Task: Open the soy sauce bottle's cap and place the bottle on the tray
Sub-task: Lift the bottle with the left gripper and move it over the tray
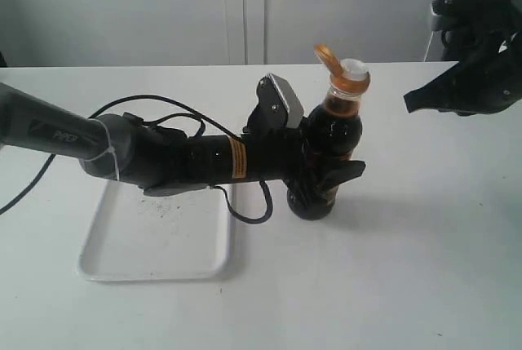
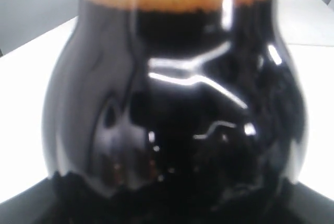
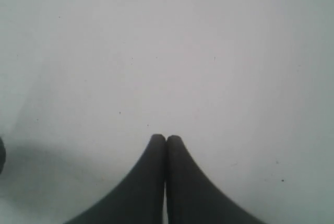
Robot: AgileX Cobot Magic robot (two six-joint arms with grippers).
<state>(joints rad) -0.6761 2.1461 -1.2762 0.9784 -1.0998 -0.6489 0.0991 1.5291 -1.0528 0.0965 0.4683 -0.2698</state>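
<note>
Now the left end effector (image 1: 326, 183) clamps the soy sauce bottle (image 1: 330, 150) low on its belly, probably slick, top-heavy glass, cap (image 1: 328, 56) flipped open.

White tabletop (image 1: 391, 285) – bare and matte, pale grey wall (image 1: 122, 7) behind, vertical panel seams (image 1: 254, 7)

Looks like a lab or robot test room, not a home kitchen. Plain white counter (image 1: 408, 285) against bare pale wall panels (image 1: 245, 7), with black robot arms (image 1: 163, 158) and loose cables (image 1: 147, 105) over it.
</note>
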